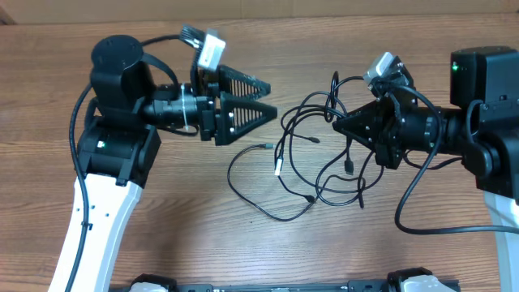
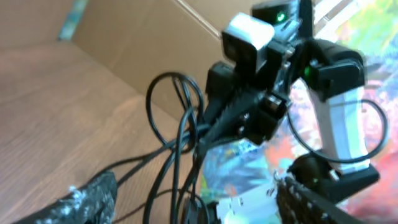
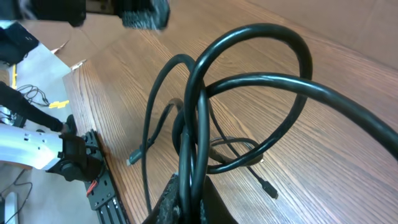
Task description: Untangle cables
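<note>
**Right fingers clamped on the bunch, left fingers empty: the pull is the risk**

My right gripper [image 1: 337,122] is closed on the cables [image 1: 324,162]. In my right wrist view several cords run down together into the closed fingers [image 3: 180,205], so I judge I have more than one strand pinched. My left gripper [image 1: 272,97] stands wide open and holds nothing. Its tips are just beside the left edge of the loops, not touching them.

The cables lie on the table [image 1: 186,243] between my two arms. Loose loops spread toward the near edge, and some are lifted up to my right fingers.

What could go wrong:
- If I pull away with several strands clamped, the crossings above my fingers may cinch into a tighter knot instead of opening.
- If my left fingers close on the wrong loop, or on two at once, both hands would drag the same tangle and only slide it across the wood.
- A small plug [image 1: 276,172] could snag in a loop as the cords move.
- A hard tug might slip the thin cords out of my grip.

As for containers, I see no tray, bin or box on the table, and the cables rest on bare wood. A brown cardboard panel [image 2: 155,37] stands behind. I cannot tell whether it is part of a box.
</note>
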